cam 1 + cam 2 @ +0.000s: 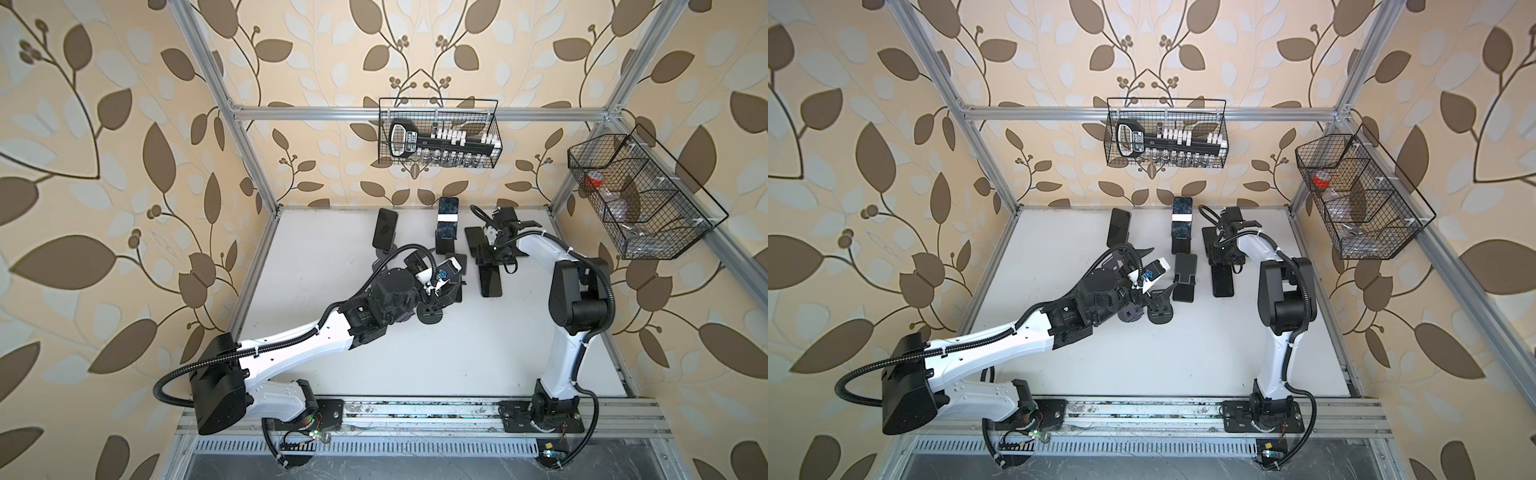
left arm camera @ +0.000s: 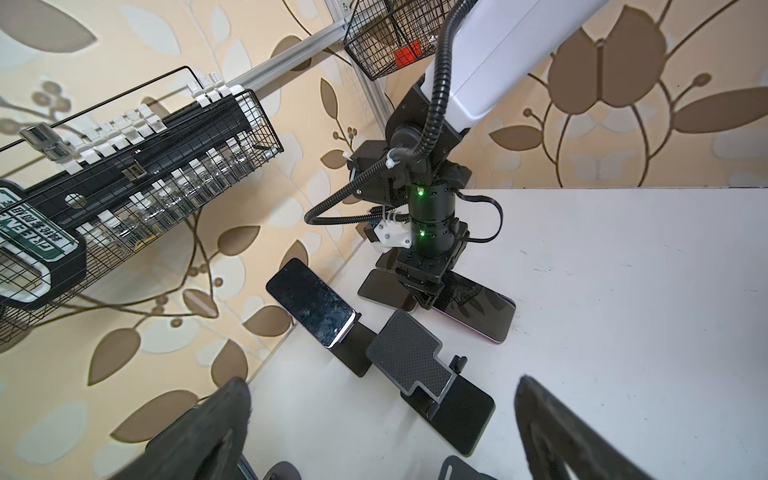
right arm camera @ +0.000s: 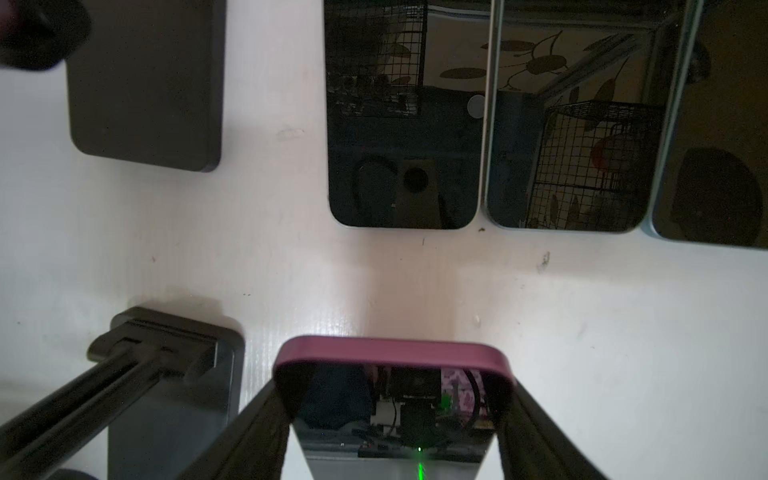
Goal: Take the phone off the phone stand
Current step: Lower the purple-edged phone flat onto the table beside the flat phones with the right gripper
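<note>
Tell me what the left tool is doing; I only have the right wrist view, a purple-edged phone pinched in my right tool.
Observer: The left tool is open and empty, facing an empty stand.
Operator: Any phones left on stands?
Observer: Two at the back, the left phone and the middle phone, both leaning.
Operator: Where does mine point?
Observer: The purple-edged phone runs from the right tool toward the front of the table.

Both top views stare down from high over the front edge of the white table [image 1: 415, 365]. Left wrist camera faces the right gripper [image 2: 428, 303] across the table; right wrist camera hugs the table.
</note>
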